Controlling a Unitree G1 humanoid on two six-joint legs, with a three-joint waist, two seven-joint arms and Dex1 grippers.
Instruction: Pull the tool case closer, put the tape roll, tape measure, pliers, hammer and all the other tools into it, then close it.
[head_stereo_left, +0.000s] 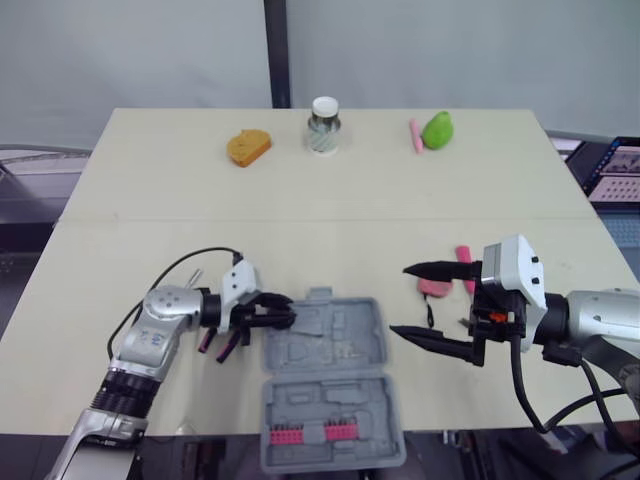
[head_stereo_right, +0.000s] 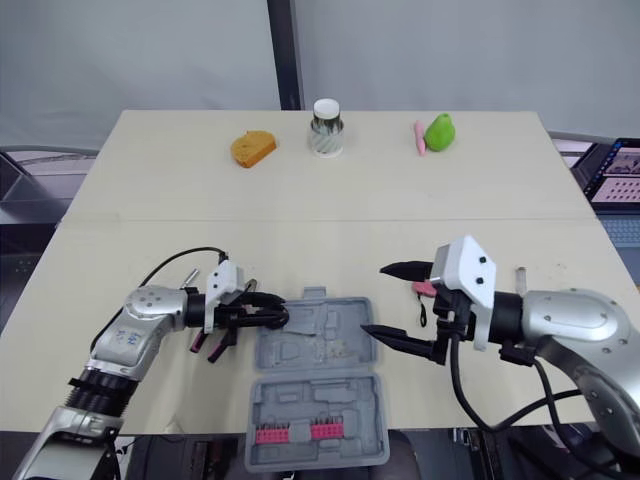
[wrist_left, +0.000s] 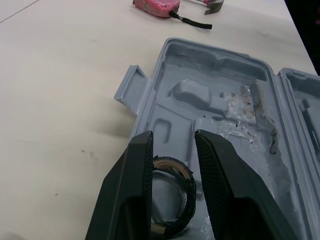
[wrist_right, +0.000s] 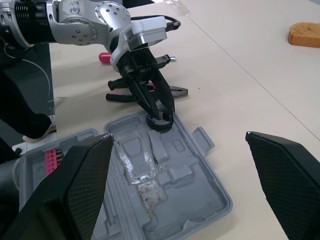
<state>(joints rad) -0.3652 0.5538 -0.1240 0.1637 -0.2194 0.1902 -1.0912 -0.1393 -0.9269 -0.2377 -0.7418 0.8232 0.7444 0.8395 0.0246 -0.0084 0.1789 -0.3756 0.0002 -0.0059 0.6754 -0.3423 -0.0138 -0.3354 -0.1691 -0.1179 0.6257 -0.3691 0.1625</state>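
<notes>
So: left gripper (head_stereo_left: 285, 315) jaws part open at tape roll (wrist_left: 190, 200), right at the left edge of the open case (head_stereo_left: 340, 330) | right gripper (head_stereo_left: 400, 300) jaws spread wide, empty, just right of case | tape measure (head_stereo_left: 435, 288) and pliers (wrist_right: 120, 96) out on counter (head_stereo_left: 300, 220)

Pale beige table (head_stereo_left: 330, 190), two tops butted together; seam (head_stereo_left: 300, 220) runs straight across the middle. Plain light grey wall (head_stereo_left: 450, 50) behind it, split by one dark vertical post (head_stereo_left: 276, 50); lit laptop screen (head_stereo_left: 615, 172) off the table's right edge; dark floor (head_stereo_left: 18, 270) on the left. Light is even and diffuse; shadows on the tabletop are soft.
</notes>
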